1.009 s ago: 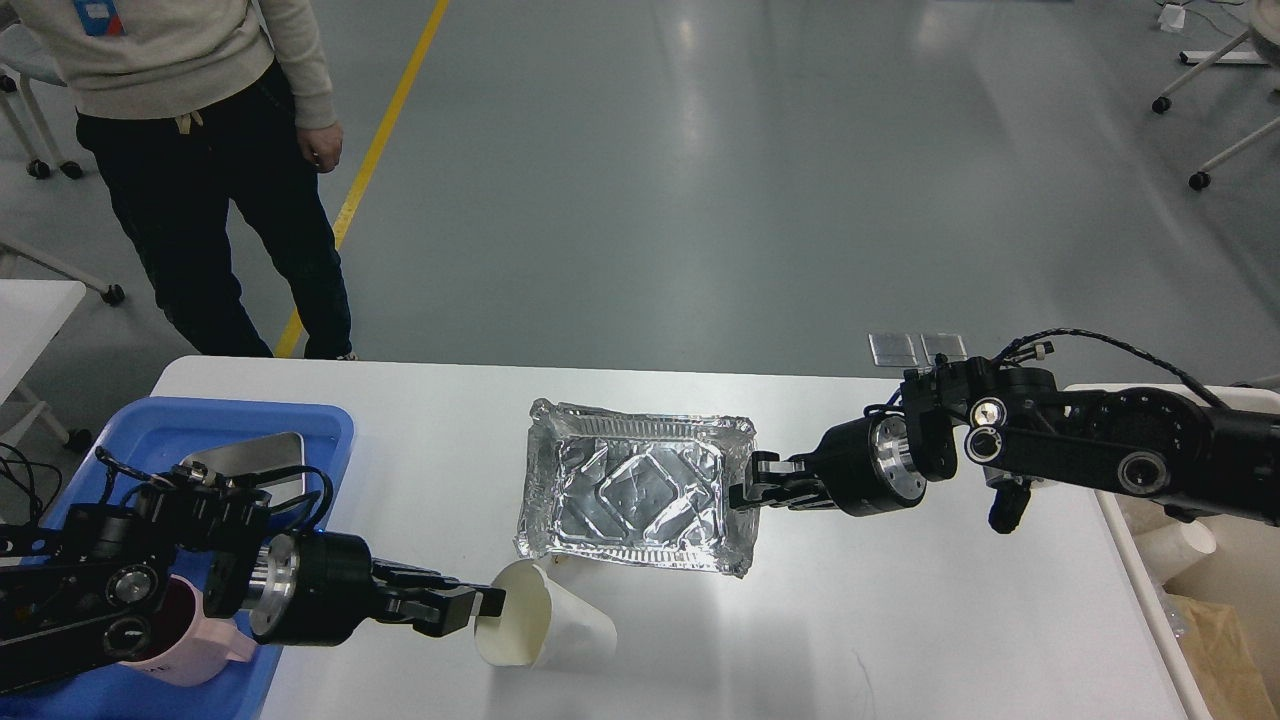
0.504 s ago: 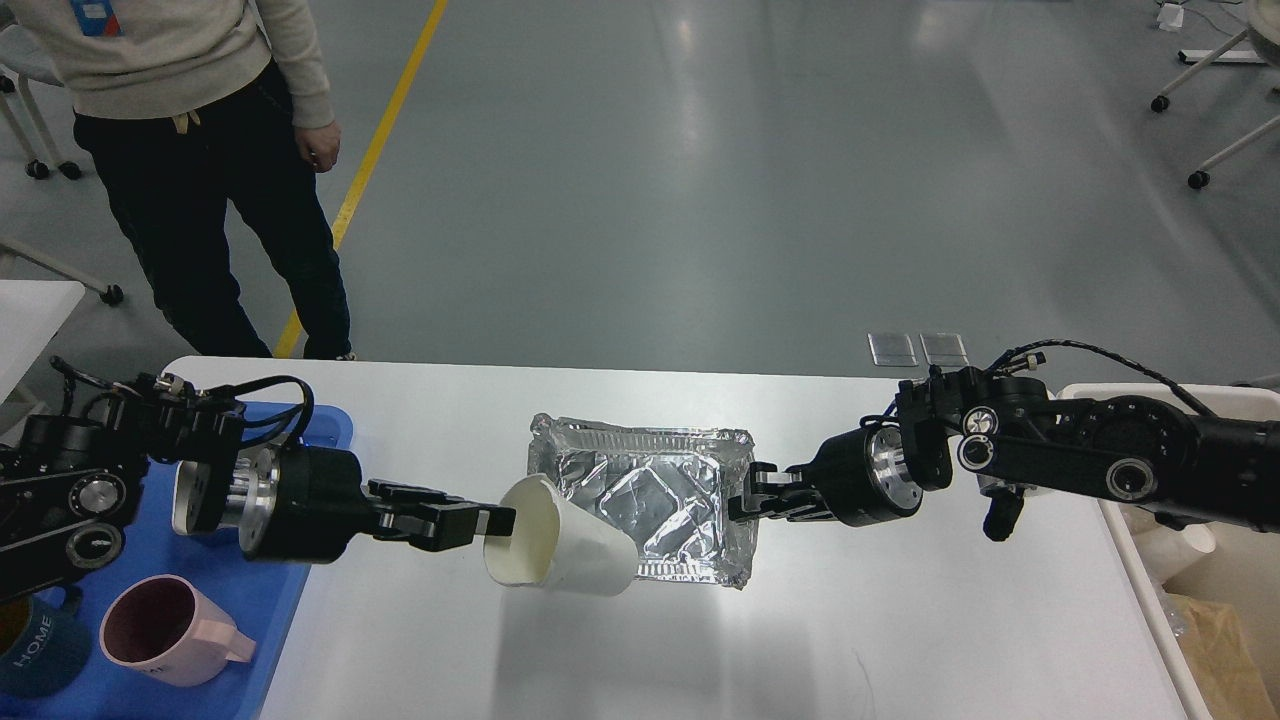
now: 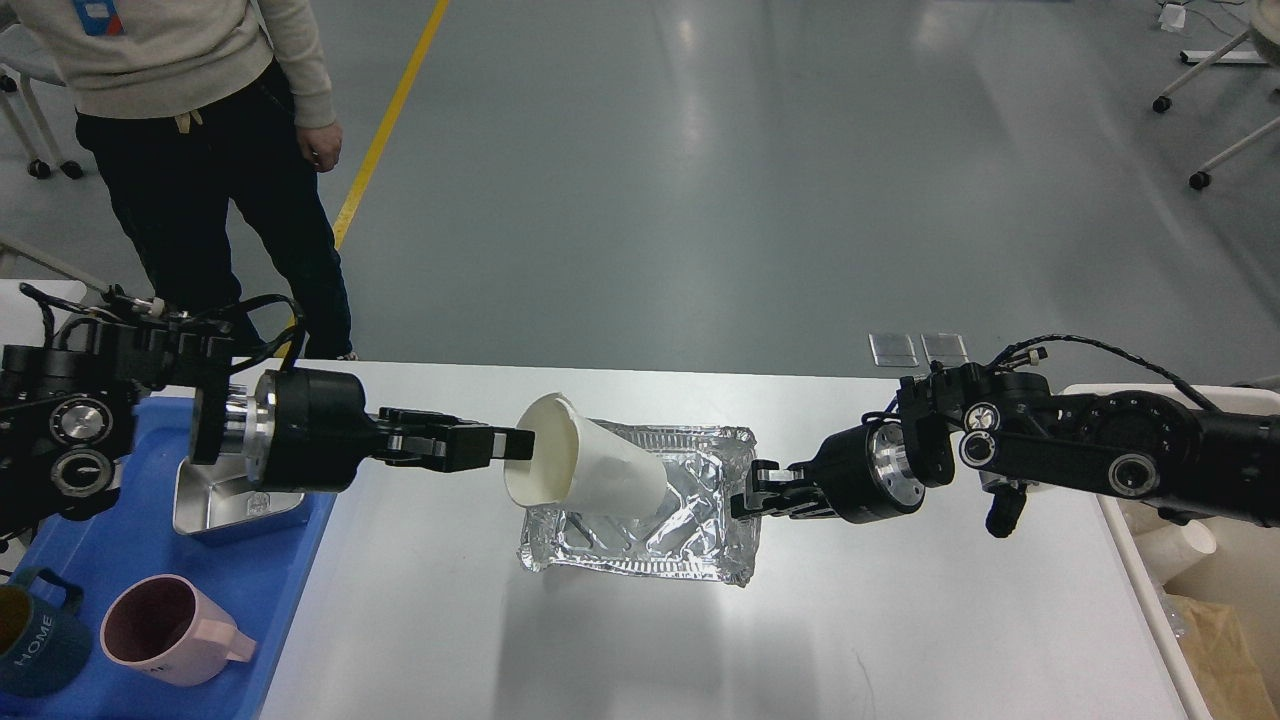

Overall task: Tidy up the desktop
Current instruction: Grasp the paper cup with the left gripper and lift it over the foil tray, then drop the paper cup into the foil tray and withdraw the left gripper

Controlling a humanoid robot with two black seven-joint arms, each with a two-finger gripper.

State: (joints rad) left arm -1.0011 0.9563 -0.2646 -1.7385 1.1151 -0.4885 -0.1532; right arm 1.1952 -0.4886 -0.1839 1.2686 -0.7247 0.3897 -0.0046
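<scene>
The white desktop fills the lower view. My left gripper is shut on the rim of a white paper cup and holds it on its side in the air above a crumpled foil tray at the middle of the desktop. My right gripper is shut on the foil tray's right rim, low over the desktop.
A blue plastic tray at the left holds a steel dish, a pink mug and a dark blue mug. A beige bin with paper waste stands at the right edge. A person stands behind the far left corner.
My left gripper has carried the paper cup further up and right, over the foil tray. My right gripper stays on the tray's rim.
</scene>
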